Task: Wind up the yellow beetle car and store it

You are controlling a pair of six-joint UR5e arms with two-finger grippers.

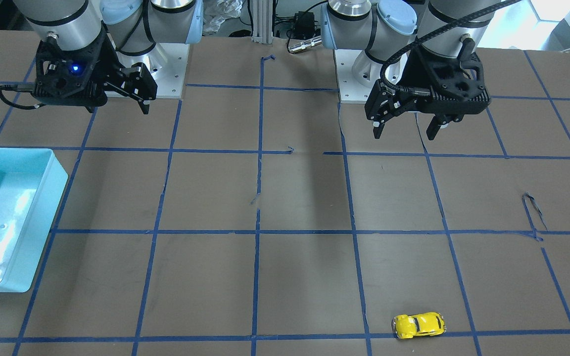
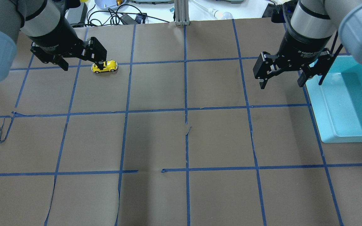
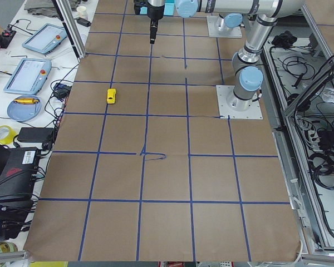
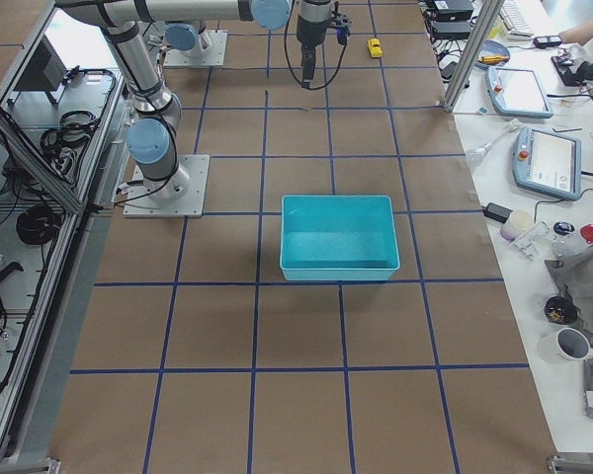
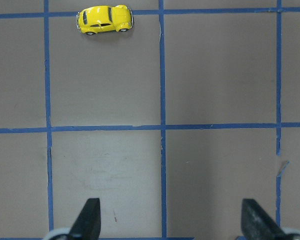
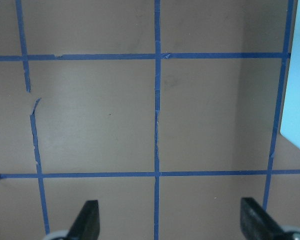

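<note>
The yellow beetle car (image 1: 418, 325) stands on its wheels on the brown table, next to a blue tape line, on the far side from the robot's base and on its left half. It also shows in the overhead view (image 2: 105, 66), the left wrist view (image 5: 105, 19) and the side views (image 3: 111, 95) (image 4: 375, 46). My left gripper (image 2: 82, 64) (image 1: 406, 126) hangs open and empty high above the table; in its wrist view (image 5: 171, 220) the car lies well ahead of the fingertips. My right gripper (image 2: 281, 83) (image 1: 117, 108) (image 6: 170, 220) is open and empty above bare table.
A light-blue empty bin (image 2: 320, 106) (image 1: 47, 222) (image 4: 336, 275) stands on the robot's right side; its edge shows in the right wrist view (image 6: 297, 100). Blue tape lines grid the brown paper table. Operators' benches with devices lie beyond the far edge.
</note>
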